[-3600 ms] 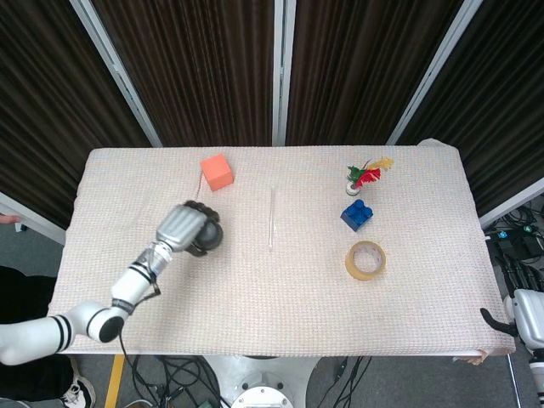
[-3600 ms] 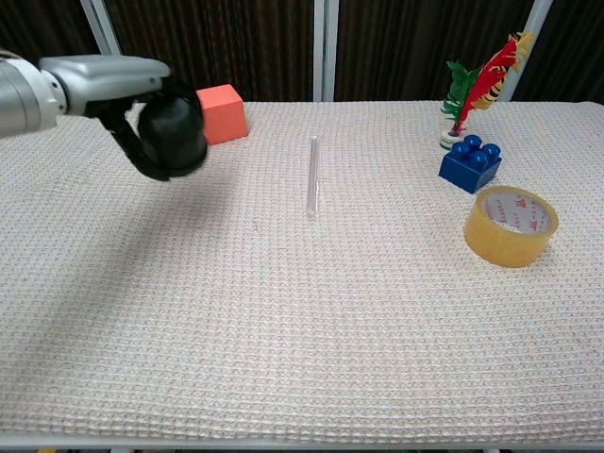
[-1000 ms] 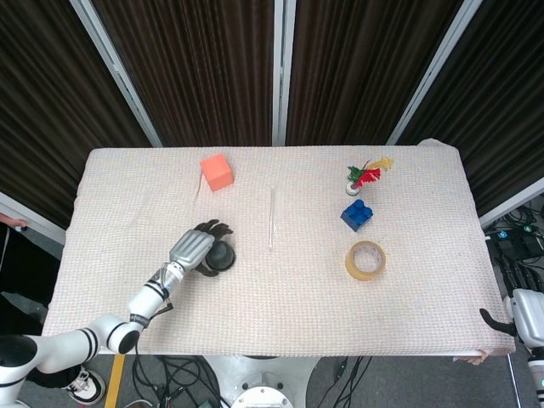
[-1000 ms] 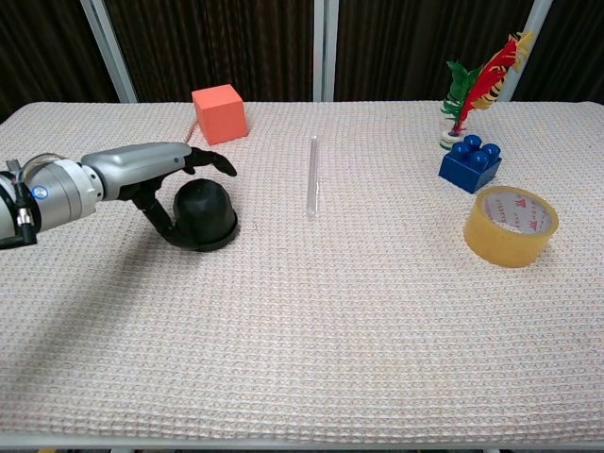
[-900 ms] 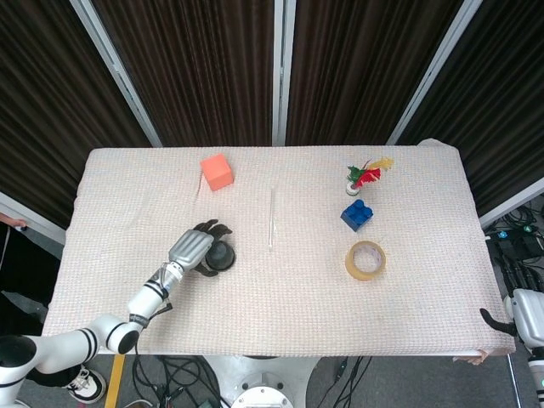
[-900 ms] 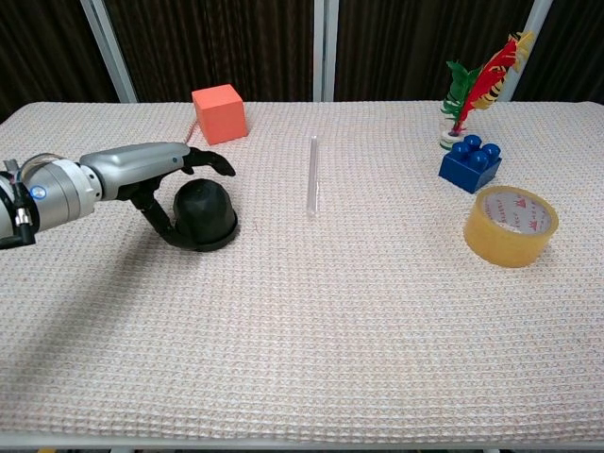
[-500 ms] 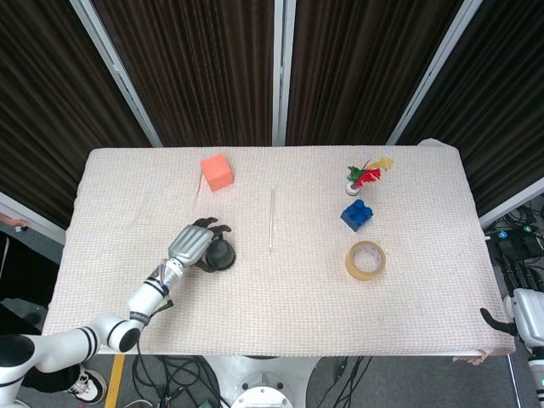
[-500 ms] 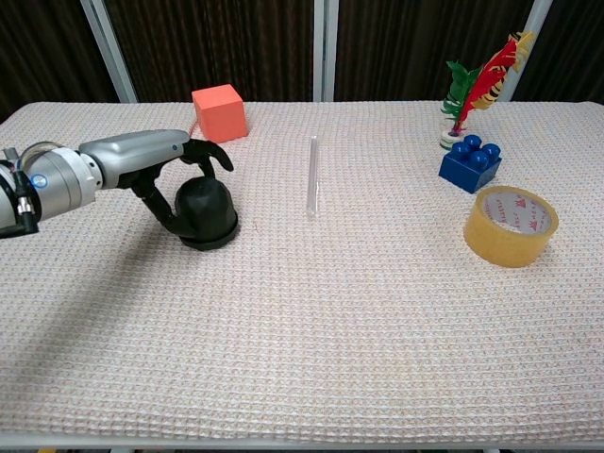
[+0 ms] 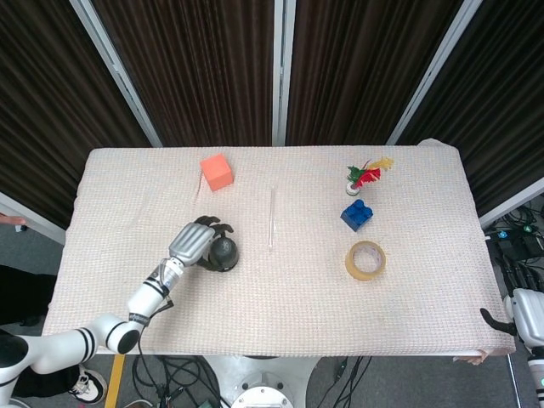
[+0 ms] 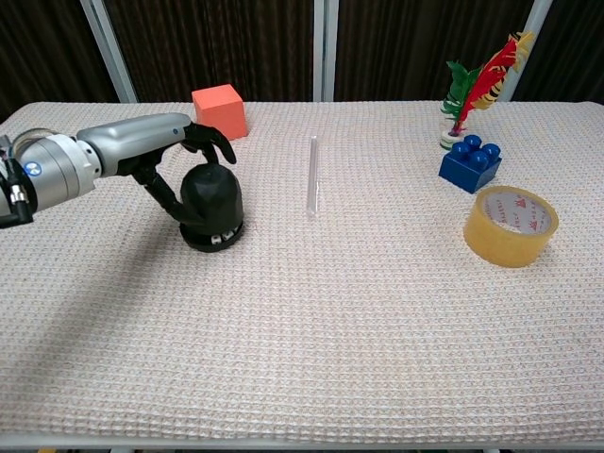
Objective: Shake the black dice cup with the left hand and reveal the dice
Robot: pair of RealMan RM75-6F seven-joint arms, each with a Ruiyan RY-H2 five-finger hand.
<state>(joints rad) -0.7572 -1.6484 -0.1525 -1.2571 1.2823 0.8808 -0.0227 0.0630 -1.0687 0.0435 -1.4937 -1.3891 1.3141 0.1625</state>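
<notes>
My left hand [image 10: 179, 151] [image 9: 194, 242] grips the black dice cup [image 10: 210, 193] [image 9: 223, 251] from above and from its left side. The cup is raised a little off its black base [image 10: 213, 238], and small white dice [image 10: 218, 238] show in the gap under its rim. This is left of the table's middle. In the head view only a part of my right hand [image 9: 520, 316] shows, past the table's right front corner, and how its fingers lie is unclear.
An orange cube [image 10: 219, 111] stands behind the cup. A clear thin rod [image 10: 312, 175] lies to its right. Further right are a feathered shuttlecock [image 10: 472, 90], a blue toy brick [image 10: 470, 164] and a roll of yellow tape [image 10: 511, 226].
The cup came down from mid-air onto the table. My left hand lay loosely over it, then closed and lifted it slightly, uncovering the base and the dice.
</notes>
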